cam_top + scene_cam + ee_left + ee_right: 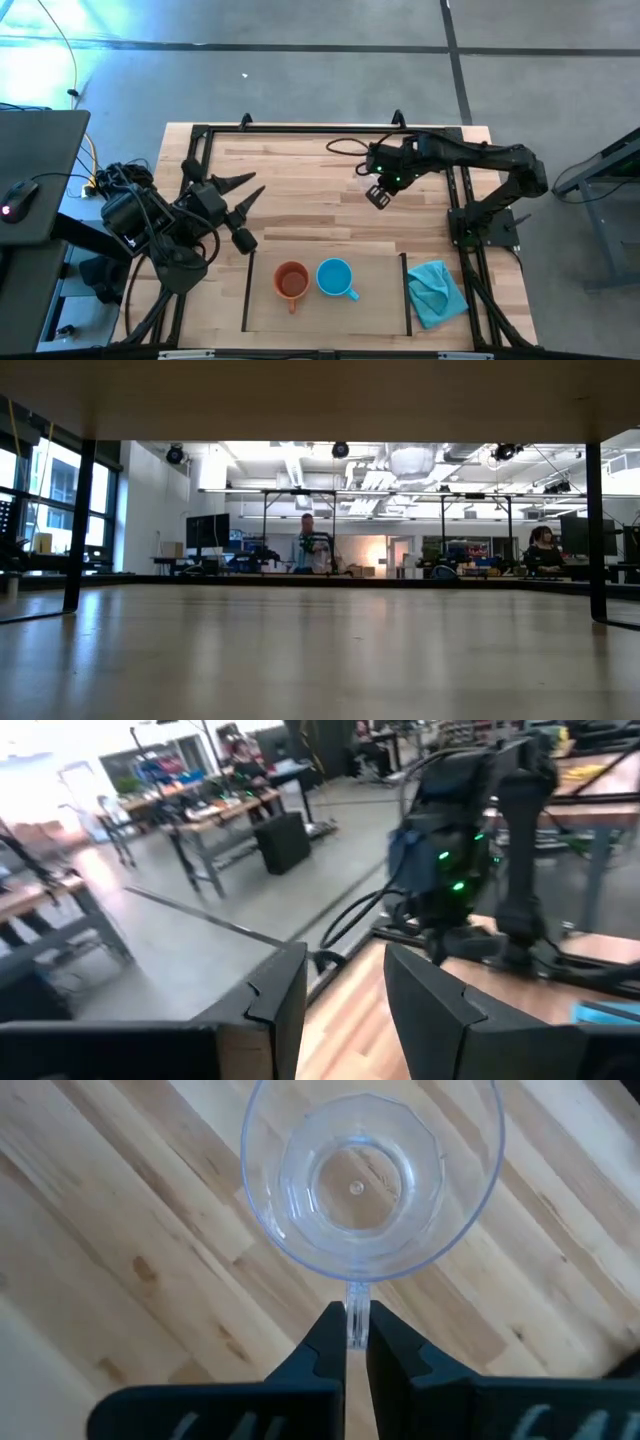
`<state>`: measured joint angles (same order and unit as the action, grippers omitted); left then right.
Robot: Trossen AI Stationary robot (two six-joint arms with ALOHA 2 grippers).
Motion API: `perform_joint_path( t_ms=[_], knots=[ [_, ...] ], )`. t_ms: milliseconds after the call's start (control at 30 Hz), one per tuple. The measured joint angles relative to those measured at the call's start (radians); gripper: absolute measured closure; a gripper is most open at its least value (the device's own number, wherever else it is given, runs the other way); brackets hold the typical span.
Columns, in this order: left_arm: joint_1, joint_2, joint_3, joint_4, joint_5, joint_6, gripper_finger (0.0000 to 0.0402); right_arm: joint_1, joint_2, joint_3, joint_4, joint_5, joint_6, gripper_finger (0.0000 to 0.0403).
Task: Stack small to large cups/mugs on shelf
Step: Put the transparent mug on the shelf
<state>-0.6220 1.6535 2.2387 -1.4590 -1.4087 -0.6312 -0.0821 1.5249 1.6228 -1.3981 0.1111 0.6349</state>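
Observation:
A clear glass cup (370, 1175) hangs over the middle of the tabletop, mouth up, with my right gripper (356, 1320) shut on it; in the high view this gripper (380, 192) is right of the table's centre. An orange mug (291, 281) and a blue mug (335, 278) stand upright side by side on the pale shelf (375, 300) at the near edge, the blue one's handle pointing to the near right. My left gripper (250, 192) waits at the table's left, raised and open (345, 970), with nothing between its fingers. My right gripper pinches the cup's thin clear handle (356, 1305) between its two fingertips. The fingers come from above, pointing steeply down. The cup stays upright with its mouth toward the camera, and the low view shows nothing standing on the tabletop, so it hangs clear.
A crumpled teal cloth (437, 292) lies right of the shelf, beyond its black strip (405, 295). A black metal frame (320, 132) runs around the tabletop. Bare wood (300, 190) lies between the two grippers and the mugs. People stand at workbenches in the room behind.

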Motion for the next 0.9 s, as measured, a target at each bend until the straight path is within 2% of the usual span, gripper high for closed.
perform_joint_path(
  t_ms=[300, 633, 900],
  knots=[
    [0.000, 0.000, 0.000, -0.113, -0.159, -0.044, 0.0277, 0.105, 0.000, 0.130, -0.132, 0.011, 0.249, 0.0403],
    [0.065, -0.032, -0.003, -0.112, -0.165, -0.023, 0.0277, 0.299, 0.001, 0.139, -0.117, 0.022, 0.561, 0.0403],
    [0.114, -0.043, -0.003, -0.112, -0.162, -0.028, 0.0277, 0.404, 0.001, 0.139, -0.106, 0.044, 0.739, 0.0403]
  ],
)
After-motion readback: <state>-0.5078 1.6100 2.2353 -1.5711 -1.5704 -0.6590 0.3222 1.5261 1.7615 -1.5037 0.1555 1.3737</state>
